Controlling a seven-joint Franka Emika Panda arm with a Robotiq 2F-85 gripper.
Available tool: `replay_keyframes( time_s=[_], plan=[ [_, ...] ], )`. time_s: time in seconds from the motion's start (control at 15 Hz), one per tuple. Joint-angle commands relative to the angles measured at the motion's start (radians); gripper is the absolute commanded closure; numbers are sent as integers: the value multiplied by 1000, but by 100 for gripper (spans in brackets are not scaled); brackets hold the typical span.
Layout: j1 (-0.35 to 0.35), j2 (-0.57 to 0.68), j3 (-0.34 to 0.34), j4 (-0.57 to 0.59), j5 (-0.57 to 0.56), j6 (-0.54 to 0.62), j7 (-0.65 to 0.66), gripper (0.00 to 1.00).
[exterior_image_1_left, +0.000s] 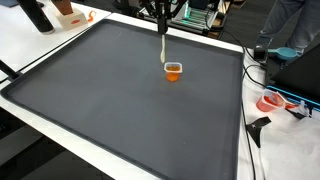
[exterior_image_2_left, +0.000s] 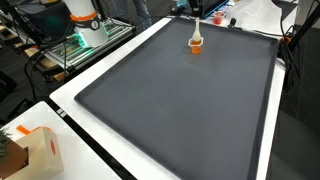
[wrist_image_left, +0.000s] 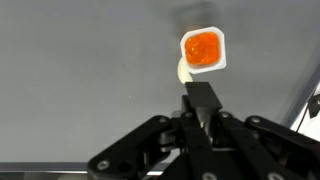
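A small white-rimmed cup with orange contents (exterior_image_1_left: 173, 70) stands on the dark grey mat (exterior_image_1_left: 120, 100) near its far side; it also shows in the other exterior view (exterior_image_2_left: 196, 44) and in the wrist view (wrist_image_left: 203, 48). My gripper (wrist_image_left: 200, 108) hangs above it (exterior_image_1_left: 162, 22) and is shut on a thin white utensil (exterior_image_1_left: 165, 48). The utensil points down, with its lower end (wrist_image_left: 185, 72) at the cup's edge. Whether the tip is inside the cup or just beside it I cannot tell.
The mat lies on a white table (exterior_image_1_left: 40, 125). A brown and white box (exterior_image_2_left: 35, 150) sits at one table corner. A red and white object (exterior_image_1_left: 272, 101) and black cables (exterior_image_1_left: 262, 128) lie beside the mat's edge. Equipment racks (exterior_image_2_left: 85, 30) stand beyond the table.
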Motion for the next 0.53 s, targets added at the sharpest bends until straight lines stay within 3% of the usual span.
replay_keyframes(
  time_s=[0.0,0.07,0.13,0.47],
  plan=[
    [-3,-2,3,0,-1,-3,0,87],
    [-3,-3,3,-1,-1,-3,0,87],
    [-3,-4,3,-3,-1,-3,0,97],
    [50,-29,61,10,-388,-114,327,97]
  ],
)
